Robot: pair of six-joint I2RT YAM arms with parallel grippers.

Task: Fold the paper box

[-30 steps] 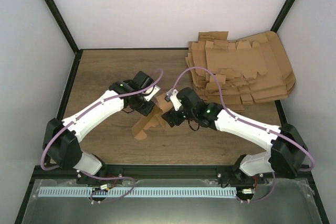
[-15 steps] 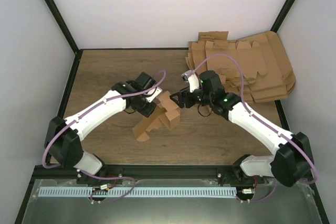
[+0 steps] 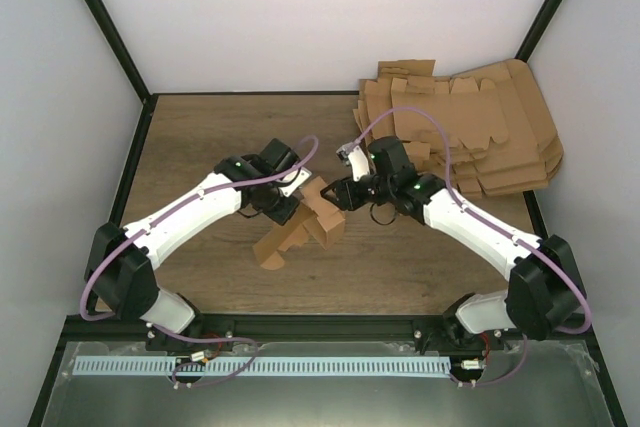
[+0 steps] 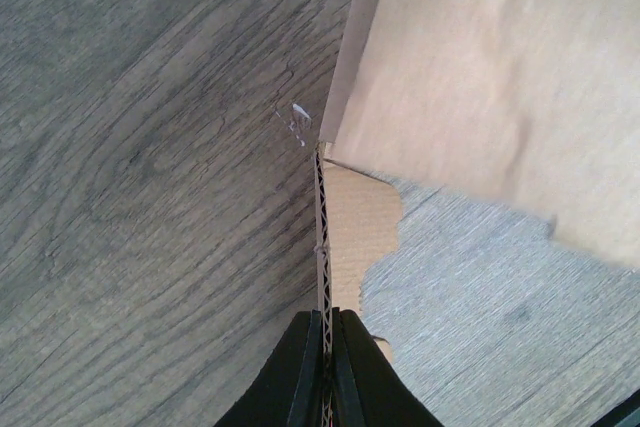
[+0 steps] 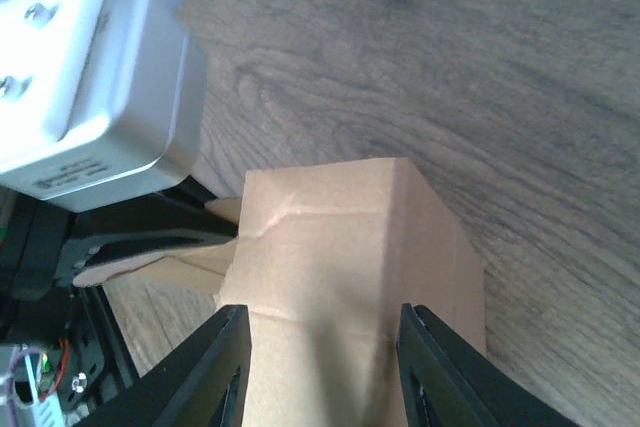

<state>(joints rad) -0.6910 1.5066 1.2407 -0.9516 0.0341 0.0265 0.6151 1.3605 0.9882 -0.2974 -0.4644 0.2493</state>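
Note:
The paper box (image 3: 303, 224) is a part-folded brown cardboard sheet standing on the wooden table at centre. My left gripper (image 3: 290, 205) is shut on one thin edge of it; in the left wrist view the corrugated edge (image 4: 322, 247) runs between the closed fingertips of the left gripper (image 4: 325, 332), with a broad panel (image 4: 490, 77) rising to the right. My right gripper (image 3: 336, 195) is open at the box's upper right. In the right wrist view its fingers (image 5: 232, 357) straddle a folded corner of the box (image 5: 330, 247), and the gripper (image 5: 322, 352) is not closed on it.
A pile of flat brown cardboard sheets (image 3: 470, 137) lies at the back right of the table (image 3: 190, 137). The left arm's wrist housing (image 5: 95, 97) shows close beside the box in the right wrist view. Black frame posts and white walls enclose the table.
My right gripper has left the box's lower right side, swung up and back, and now sits open at the box's upper right. The box's upper flap stands more upright. The left gripper has kept its hold.

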